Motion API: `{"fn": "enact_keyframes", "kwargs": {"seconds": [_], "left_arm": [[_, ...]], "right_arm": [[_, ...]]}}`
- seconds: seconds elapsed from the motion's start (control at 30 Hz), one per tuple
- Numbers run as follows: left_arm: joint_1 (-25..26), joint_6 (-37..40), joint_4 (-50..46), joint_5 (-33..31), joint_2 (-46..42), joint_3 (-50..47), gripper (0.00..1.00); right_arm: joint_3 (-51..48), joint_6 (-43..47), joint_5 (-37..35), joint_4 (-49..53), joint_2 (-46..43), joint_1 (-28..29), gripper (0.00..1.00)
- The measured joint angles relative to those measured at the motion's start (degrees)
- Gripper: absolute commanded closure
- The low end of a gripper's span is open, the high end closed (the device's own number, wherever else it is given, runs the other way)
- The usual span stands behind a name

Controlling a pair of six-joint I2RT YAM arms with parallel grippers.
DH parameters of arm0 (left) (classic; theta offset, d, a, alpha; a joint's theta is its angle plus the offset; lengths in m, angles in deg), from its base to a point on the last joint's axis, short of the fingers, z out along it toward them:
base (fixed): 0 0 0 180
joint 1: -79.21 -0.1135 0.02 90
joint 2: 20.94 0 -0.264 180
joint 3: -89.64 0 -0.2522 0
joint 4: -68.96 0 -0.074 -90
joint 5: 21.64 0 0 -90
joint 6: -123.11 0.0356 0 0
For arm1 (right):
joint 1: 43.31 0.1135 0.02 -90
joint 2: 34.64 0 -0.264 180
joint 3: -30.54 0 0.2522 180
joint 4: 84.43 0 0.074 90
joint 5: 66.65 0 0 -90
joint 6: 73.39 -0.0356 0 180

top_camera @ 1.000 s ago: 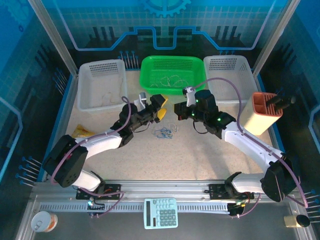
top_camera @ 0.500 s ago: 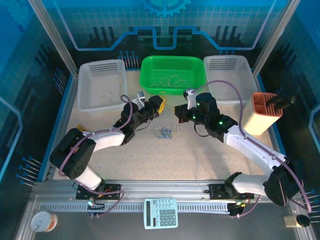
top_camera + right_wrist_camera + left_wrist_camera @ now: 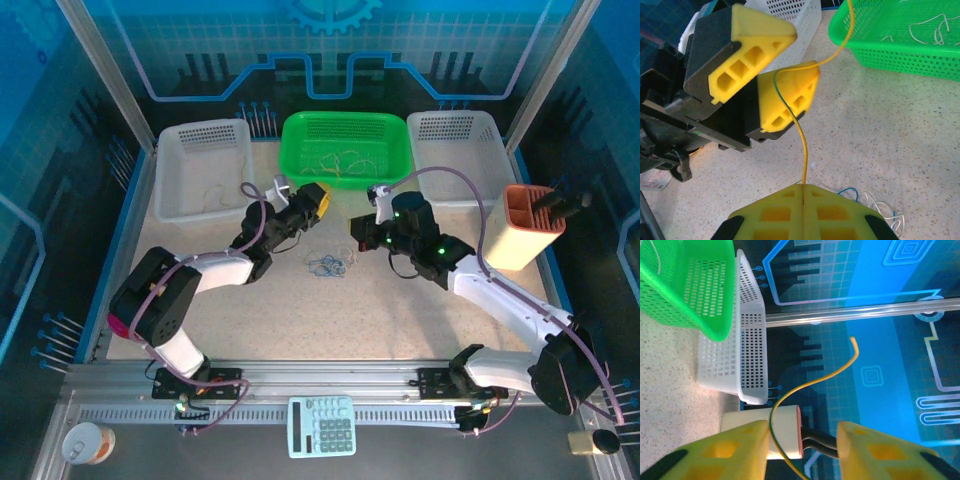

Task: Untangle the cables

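Yellow cable (image 3: 803, 150) in right hand (image 3: 804, 186) (tight grip)

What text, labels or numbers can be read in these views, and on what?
No text is legible.
Keys of the calculator: too small to read.
Label on the can: blurred.
The backdrop: gear and circuit graphics, no words.

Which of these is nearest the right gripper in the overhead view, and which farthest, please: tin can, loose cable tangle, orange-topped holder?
Measured from the right gripper:
1. the loose cable tangle, close by at mid-table, slightly to its left.
2. the orange-topped holder, at the table's right edge.
3. the tin can, on the front ledge at the far left corner.
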Motion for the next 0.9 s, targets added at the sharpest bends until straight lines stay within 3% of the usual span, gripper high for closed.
{"fn": "enact_keyframes", "kwargs": {"seconds": [0.07, 0.17, 0.57, 0.7, 0.9], "left_arm": [[0.0, -0.1, 0.7, 0.5, 0.9, 0.2, 0.48], [0.0, -0.4, 1.6, 1.1, 1.9, 0.3, 0.50], [0.0, -1.3, 4.1, 2.8, 2.7, 0.3, 1.00], [-0.5, 0.4, 4.8, 4.3, 2.7, 0.6, 1.00], [-2.4, 3.5, 6.5, 10.3, 3.2, 3.4, 1.00]], "right_arm": [[0.0, 0.0, 0.0, -0.2, 0.0, 0.2, 1.00], [0.0, -0.2, 0.0, -0.4, 0.2, 0.3, 1.00], [0.0, -0.2, -0.2, -0.6, 1.2, 1.0, 1.00], [0.0, -0.3, -0.9, -0.1, 1.2, 0.9, 0.63], [0.8, 0.3, 0.7, 2.6, -0.4, -3.1, 0.42]]}}
